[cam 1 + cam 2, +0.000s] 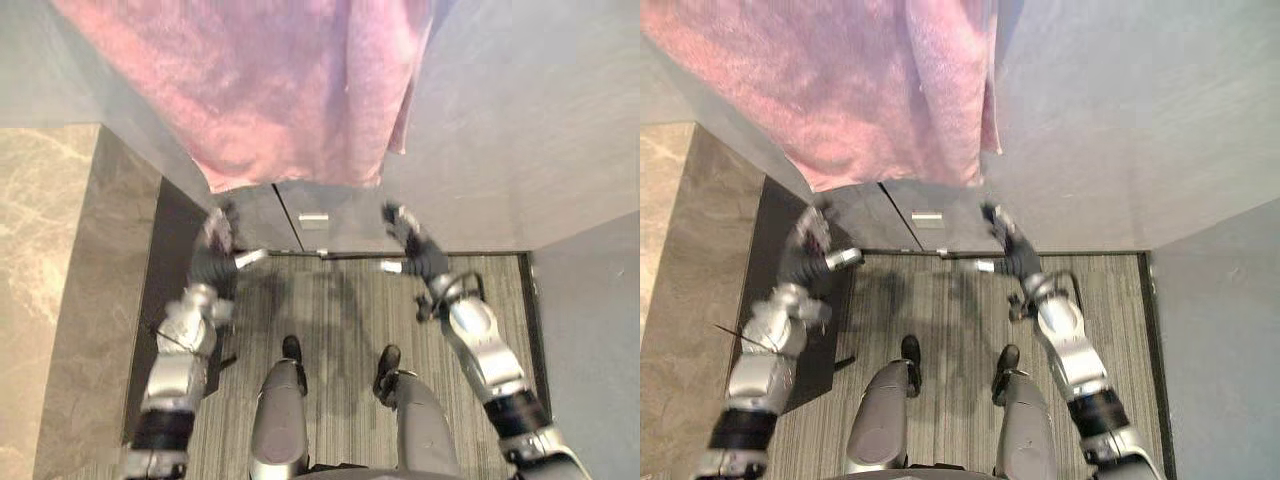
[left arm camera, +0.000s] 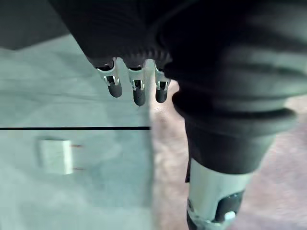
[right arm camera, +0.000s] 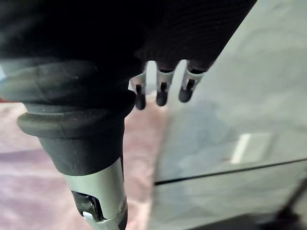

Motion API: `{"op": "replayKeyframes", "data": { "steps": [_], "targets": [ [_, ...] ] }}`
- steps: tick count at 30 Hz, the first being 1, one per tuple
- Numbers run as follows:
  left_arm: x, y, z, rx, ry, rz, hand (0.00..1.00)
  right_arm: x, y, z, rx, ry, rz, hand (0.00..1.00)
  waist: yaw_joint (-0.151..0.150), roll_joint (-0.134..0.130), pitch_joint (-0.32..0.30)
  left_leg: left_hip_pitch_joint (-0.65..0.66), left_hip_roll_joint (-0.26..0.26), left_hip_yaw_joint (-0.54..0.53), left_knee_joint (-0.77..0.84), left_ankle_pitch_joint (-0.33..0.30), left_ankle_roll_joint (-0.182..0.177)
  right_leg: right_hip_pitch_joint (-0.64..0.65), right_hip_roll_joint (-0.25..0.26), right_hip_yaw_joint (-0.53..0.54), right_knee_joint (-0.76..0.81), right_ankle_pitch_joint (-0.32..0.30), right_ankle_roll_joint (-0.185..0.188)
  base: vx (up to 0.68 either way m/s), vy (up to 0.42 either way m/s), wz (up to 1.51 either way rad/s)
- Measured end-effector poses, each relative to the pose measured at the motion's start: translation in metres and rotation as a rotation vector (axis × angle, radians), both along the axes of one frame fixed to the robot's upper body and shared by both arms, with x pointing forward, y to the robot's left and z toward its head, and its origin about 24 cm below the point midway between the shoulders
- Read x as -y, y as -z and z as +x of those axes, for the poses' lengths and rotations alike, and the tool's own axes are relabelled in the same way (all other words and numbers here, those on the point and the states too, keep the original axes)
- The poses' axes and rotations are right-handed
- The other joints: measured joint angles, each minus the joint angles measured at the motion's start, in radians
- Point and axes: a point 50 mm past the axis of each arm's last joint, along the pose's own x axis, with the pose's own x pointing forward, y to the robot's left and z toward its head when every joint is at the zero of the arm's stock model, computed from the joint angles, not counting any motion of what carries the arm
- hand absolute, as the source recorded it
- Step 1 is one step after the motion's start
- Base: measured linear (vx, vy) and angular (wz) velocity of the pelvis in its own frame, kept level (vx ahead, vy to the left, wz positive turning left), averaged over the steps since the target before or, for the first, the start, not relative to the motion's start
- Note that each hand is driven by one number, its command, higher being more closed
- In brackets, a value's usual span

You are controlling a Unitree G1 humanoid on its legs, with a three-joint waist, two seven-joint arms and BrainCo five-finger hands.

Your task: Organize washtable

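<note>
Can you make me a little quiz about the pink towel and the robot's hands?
1. True or false: the pink towel hangs down against the grey wall.
2. Pick one: what do the left hand and the right hand hold? A, a towel each. B, nothing. C, a brush.
3. Fill the gap: in the eye views, the small pale plate on the wall sits between the two ____.

Key: 1 true. 2 B. 3 hands.
</note>
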Motion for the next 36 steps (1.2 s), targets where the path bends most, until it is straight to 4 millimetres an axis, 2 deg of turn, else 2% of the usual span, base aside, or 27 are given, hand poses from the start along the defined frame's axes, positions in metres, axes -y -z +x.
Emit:
{"op": "replayKeyframes", "data": {
  "steps": [1,3,5,6,7,9,10,11,12,14,15,17,19,20,21,22,23,24,26,27,28,29,31,32,33,35,36],
  "targets": [
    [0.002,0.025,-0.016,-0.110,-0.030,-0.018,0.00,0.007,0.029,-0.017,-0.124,0.030,-0.039,0.00,-0.017,0.001,-0.019,0.033,-0.001,-0.002,-0.012,0.000,-0.001,0.038,0.002,-0.004,-0.020,-0.001,0.002,0.08,0.014,0.02],
    [0.004,0.061,-0.043,-0.283,-0.084,-0.027,0.00,0.018,0.070,-0.051,-0.324,0.101,-0.059,0.00,-0.019,-0.001,-0.057,0.079,0.000,-0.002,-0.028,-0.005,-0.005,0.090,0.009,-0.003,-0.052,0.002,0.007,0.08,0.017,-0.01],
    [0.007,0.099,-0.079,-0.491,-0.203,-0.063,0.00,0.029,0.112,-0.099,-0.568,0.206,-0.070,0.00,-0.020,0.001,-0.106,0.131,0.003,-0.002,-0.057,-0.011,-0.007,0.157,0.019,-0.009,-0.110,0.011,0.021,0.08,0.021,0.01],
    [0.008,0.110,-0.094,-0.560,-0.262,-0.085,0.00,0.031,0.122,-0.115,-0.640,0.238,-0.085,0.00,-0.021,0.002,-0.121,0.147,0.002,-0.003,-0.067,-0.012,-0.009,0.182,0.020,-0.013,-0.133,0.018,0.023,0.05,0.035,0.01],
    [0.008,0.116,-0.103,-0.601,-0.300,-0.101,0.00,0.032,0.125,-0.121,-0.665,0.265,-0.074,0.00,-0.019,0.002,-0.130,0.157,0.000,-0.001,-0.077,-0.015,-0.012,0.190,0.020,-0.013,-0.147,0.024,0.024,0.04,0.059,0.00],
    [0.006,0.134,-0.138,-0.737,-0.455,-0.176,0.00,0.038,0.135,-0.132,-0.730,0.322,-0.114,0.00,-0.022,0.006,-0.173,0.184,-0.008,-0.009,-0.118,-0.016,-0.009,0.239,0.023,-0.021,-0.229,0.059,0.029,0.02,0.055,0.05],
    [0.004,0.137,-0.146,-0.765,-0.491,-0.187,0.00,0.039,0.138,-0.136,-0.753,0.324,-0.127,0.00,-0.017,0.007,-0.185,0.194,-0.015,-0.018,-0.131,-0.016,-0.009,0.253,0.024,-0.022,-0.254,0.067,0.027,0.03,0.039,0.10],
    [0.006,0.143,-0.161,-0.820,-0.528,-0.210,0.00,0.041,0.141,-0.140,-0.781,0.327,-0.143,0.00,-0.014,0.018,-0.194,0.216,-0.022,-0.033,-0.158,-0.011,-0.010,0.289,0.026,-0.027,-0.301,0.085,0.029,0.04,0.036,0.14],
    [0.010,0.148,-0.181,-0.892,-0.549,-0.225,0.00,0.042,0.144,-0.143,-0.808,0.323,-0.166,0.00,-0.017,0.010,-0.214,0.241,-0.037,-0.040,-0.203,0.007,-0.006,0.327,0.026,-0.037,-0.351,0.102,0.036,0.05,0.017,0.18],
    [0.010,0.150,-0.188,-0.915,-0.573,-0.242,0.00,0.044,0.145,-0.144,-0.823,0.330,-0.183,0.00,-0.016,0.019,-0.226,0.243,-0.051,-0.055,-0.249,0.045,-0.003,0.336,0.022,-0.058,-0.372,0.114,0.033,0.07,-0.013,0.33],
    [0.011,0.150,-0.188,-0.912,-0.580,-0.249,0.00,0.045,0.145,-0.144,-0.826,0.336,-0.189,0.00,-0.015,0.011,-0.231,0.240,-0.055,-0.060,-0.268,0.064,0.002,0.336,0.018,-0.071,-0.369,0.117,0.030,0.08,-0.021,0.53],
    [0.011,0.149,-0.182,-0.896,-0.583,-0.260,0.00,0.043,0.144,-0.140,-0.823,0.334,-0.188,0.00,-0.016,0.014,-0.234,0.209,-0.057,-0.077,-0.312,0.124,-0.001,0.286,0.015,-0.116,-0.339,0.113,0.022,0.06,-0.039,0.51],
    [0.010,0.146,-0.167,-0.852,-0.568,-0.254,0.00,0.037,0.143,-0.132,-0.806,0.325,-0.169,0.00,-0.020,0.020,-0.231,0.149,-0.045,-0.094,-0.316,0.183,-0.020,0.224,0.024,-0.140,-0.286,0.101,-0.013,-0.04,-0.067,0.51],
    [0.006,0.143,-0.154,-0.814,-0.566,-0.244,0.00,0.030,0.144,-0.132,-0.812,0.336,-0.135,0.00,-0.022,0.009,-0.229,0.161,-0.047,-0.094,-0.370,0.213,-0.034,0.216,0.017,-0.152,-0.312,0.113,-0.034,-0.05,-0.027,0.45],
    [0.008,0.141,-0.143,-0.787,-0.569,-0.258,0.00,0.027,0.145,-0.131,-0.811,0.363,-0.104,0.00,-0.017,0.002,-0.217,0.137,-0.020,-0.037,-0.171,0.087,-0.004,0.220,0.014,-0.159,-0.303,0.110,-0.039,-0.03,-0.029,0.18],
    [0.011,0.141,-0.143,-0.781,-0.581,-0.273,0.00,0.026,0.145,-0.134,-0.814,0.395,-0.081,0.00,-0.020,-0.007,-0.212,0.136,0.003,0.012,0.028,-0.006,0.004,0.224,0.012,-0.156,-0.279,0.107,-0.045,0.00,-0.030,-0.10],
    [0.014,0.141,-0.141,-0.783,-0.562,-0.276,0.00,0.026,0.146,-0.139,-0.823,0.427,-0.056,0.00,-0.022,-0.008,-0.209,0.181,0.009,0.028,0.147,-0.041,-0.019,0.243,0.008,-0.153,-0.272,0.107,-0.046,-0.07,-0.017,-0.16],
    [0.015,0.140,-0.137,-0.772,-0.547,-0.273,0.00,0.028,0.145,-0.140,-0.819,0.466,-0.027,0.00,-0.043,-0.004,-0.211,0.235,0.009,0.028,0.215,-0.056,-0.043,0.254,0.008,-0.149,-0.271,0.107,-0.046,-0.11,0.052,-0.08],
    [0.018,0.137,-0.130,-0.749,-0.520,-0.262,0.00,0.031,0.144,-0.138,-0.806,0.500,0.000,0.00,-0.083,0.011,-0.216,0.303,0.019,0.028,0.226,-0.055,-0.049,0.224,0.010,-0.153,-0.250,0.112,-0.043,-0.23,0.161,0.07],
    [0.026,0.135,-0.117,-0.730,-0.462,-0.252,0.00,0.033,0.143,-0.137,-0.802,0.533,0.029,0.00,-0.093,0.017,-0.220,0.325,0.013,0.031,0.147,-0.098,-0.080,0.171,0.005,-0.154,-0.221,0.134,-0.041,-0.26,0.196,0.11],
    [0.028,0.135,-0.114,-0.726,-0.447,-0.248,0.00,0.033,0.143,-0.136,-0.801,0.538,0.033,0.00,-0.097,0.023,-0.221,0.325,0.004,0.035,0.126,-0.105,-0.072,0.162,0.004,-0.155,-0.219,0.139,-0.037,-0.22,0.173,0.10],
    [0.033,0.133,-0.106,-0.715,-0.399,-0.230,0.00,0.033,0.143,-0.135,-0.799,0.557,0.054,0.00,-0.097,0.000,-0.213,0.330,-0.022,0.055,0.067,-0.129,-0.042,0.133,-0.009,-0.153,-0.220,0.165,-0.033,-0.30,0.188,0.07],
    [0.044,0.130,-0.096,-0.708,-0.306,-0.188,0.00,0.030,0.144,-0.135,-0.806,0.559,0.070,0.00,-0.096,-0.020,-0.201,0.347,-0.064,0.065,-0.007,-0.168,-0.012,0.099,-0.045,-0.144,-0.211,0.200,-0.021,-0.35,0.228,0.09],
    [0.049,0.129,-0.091,-0.702,-0.254,-0.160,0.00,0.029,0.143,-0.133,-0.797,0.550,0.066,0.00,-0.097,-0.023,-0.187,0.359,-0.083,0.070,-0.032,-0.185,-0.010,0.090,-0.058,-0.139,-0.197,0.209,-0.013,-0.35,0.211,0.09],
    [0.054,0.128,-0.088,-0.700,-0.202,-0.129,0.00,0.028,0.142,-0.130,-0.787,0.542,0.060,0.00,-0.096,-0.036,-0.172,0.387,-0.110,0.086,-0.054,-0.197,0.011,0.093,-0.086,-0.127,-0.180,0.219,-0.003,-0.35,0.179,0.07],
    [0.056,0.129,-0.090,-0.706,-0.176,-0.108,0.00,0.027,0.140,-0.129,-0.779,0.518,0.038,0.00,-0.095,-0.040,-0.167,0.388,-0.124,0.112,-0.047,-0.215,0.043,0.098,-0.098,-0.113,-0.179,0.238,0.000,-0.41,0.113,-0.10],
    [0.053,0.128,-0.089,-0.701,-0.170,-0.092,0.00,0.024,0.140,-0.128,-0.775,0.494,0.024,0.00,-0.094,-0.061,-0.170,0.381,-0.131,0.143,-0.038,-0.215,0.056,0.094,-0.105,-0.100,-0.199,0.264,0.004,-0.43,0.059,-0.31]
  ]
}}
